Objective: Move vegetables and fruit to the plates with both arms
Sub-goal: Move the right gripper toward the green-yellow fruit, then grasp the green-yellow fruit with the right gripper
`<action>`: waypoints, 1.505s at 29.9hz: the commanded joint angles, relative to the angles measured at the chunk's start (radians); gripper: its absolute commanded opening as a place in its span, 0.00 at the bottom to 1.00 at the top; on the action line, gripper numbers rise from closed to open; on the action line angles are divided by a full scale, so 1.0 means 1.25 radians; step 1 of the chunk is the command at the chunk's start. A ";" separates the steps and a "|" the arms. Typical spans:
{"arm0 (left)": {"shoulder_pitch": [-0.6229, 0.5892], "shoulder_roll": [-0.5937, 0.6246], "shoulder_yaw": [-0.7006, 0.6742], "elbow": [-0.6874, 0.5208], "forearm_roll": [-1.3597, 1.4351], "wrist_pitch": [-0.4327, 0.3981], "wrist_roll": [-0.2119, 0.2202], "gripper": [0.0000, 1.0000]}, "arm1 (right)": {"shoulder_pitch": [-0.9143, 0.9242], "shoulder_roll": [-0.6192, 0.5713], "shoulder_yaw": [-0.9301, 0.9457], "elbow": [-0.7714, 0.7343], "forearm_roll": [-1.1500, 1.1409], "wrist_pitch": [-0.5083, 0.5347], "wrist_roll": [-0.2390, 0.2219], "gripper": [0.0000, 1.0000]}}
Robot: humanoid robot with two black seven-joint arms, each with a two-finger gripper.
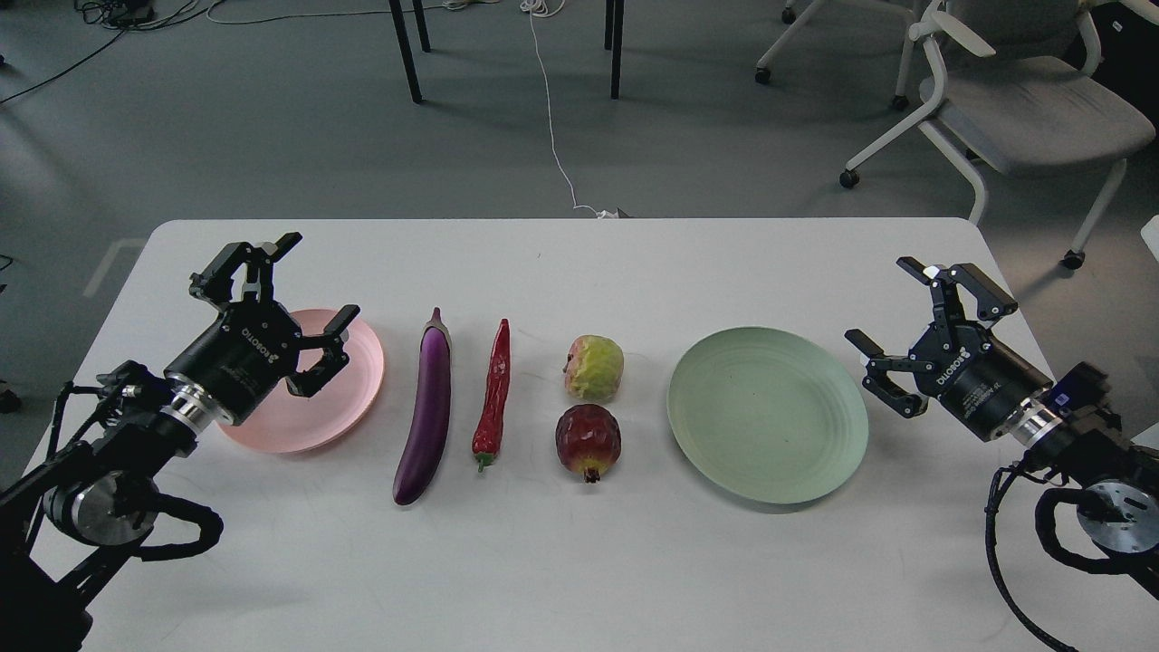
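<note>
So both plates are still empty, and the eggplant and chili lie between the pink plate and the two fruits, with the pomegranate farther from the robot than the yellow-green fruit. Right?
Nearly. The head view shows the pomegranate nearer the robot, and the yellow-green fruit farther. The rest holds: the pink plate and green plate are empty, with the eggplant and chili between pink plate and fruits.

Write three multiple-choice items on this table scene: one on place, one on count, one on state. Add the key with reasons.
1. The chili pepper lies between:
A. eggplant and the fruits
B. the two plates' rims, touching both
C. pomegranate and green plate

2. Round fruits on the table:
A. one
B. two
C. four

3. The green plate is:
A. bare
B. holding fruit
C. upside down

Key: 1 A, eggplant on its left, yellow-green fruit and pomegranate on its right. 2 B, only those two. 3 A, nothing lies on it; left hand and right hand are open, holding nothing.
</note>
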 commanded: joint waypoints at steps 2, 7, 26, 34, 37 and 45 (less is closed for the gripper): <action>0.000 0.021 -0.013 -0.006 0.047 -0.014 -0.004 1.00 | 0.057 -0.002 -0.006 0.002 -0.092 0.000 0.001 0.99; -0.002 0.021 -0.024 -0.007 0.034 -0.015 -0.005 1.00 | 0.232 -0.006 -0.053 0.001 -0.274 0.000 0.004 0.99; -0.002 0.050 -0.076 -0.037 0.104 -0.044 -0.061 1.00 | 0.805 0.306 -0.689 -0.161 -0.994 0.000 0.093 0.99; 0.010 0.052 -0.081 -0.074 0.104 -0.044 -0.061 1.00 | 0.813 0.465 -0.746 -0.286 -1.007 0.000 0.093 0.99; 0.013 0.053 -0.082 -0.074 0.104 -0.044 -0.061 1.00 | 0.813 0.512 -0.764 -0.330 -1.007 0.000 0.093 0.99; 0.025 0.052 -0.118 -0.075 0.104 -0.044 -0.061 1.00 | 0.813 0.546 -0.828 -0.426 -1.007 0.000 0.093 0.99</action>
